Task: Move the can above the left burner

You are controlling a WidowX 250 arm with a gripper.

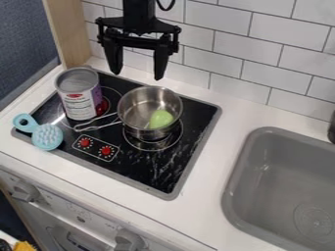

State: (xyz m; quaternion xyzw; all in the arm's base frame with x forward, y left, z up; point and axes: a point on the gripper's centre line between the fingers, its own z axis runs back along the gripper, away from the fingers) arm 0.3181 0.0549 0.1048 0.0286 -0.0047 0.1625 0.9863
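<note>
My black gripper hangs at the top of the view, its two fingers spread wide with nothing between them. It is above the back of the stove, up and to the right of the can. The can, silver-rimmed with a white and purple label, stands upright at the left of the black stovetop. It covers part of the left burner, whose ring shows around it.
Right of the can, a metal pot with a green object inside sits on the other burner, its handle toward the can. A light-blue brush lies at the stove's front left. The grey sink is at right; a tiled wall stands behind.
</note>
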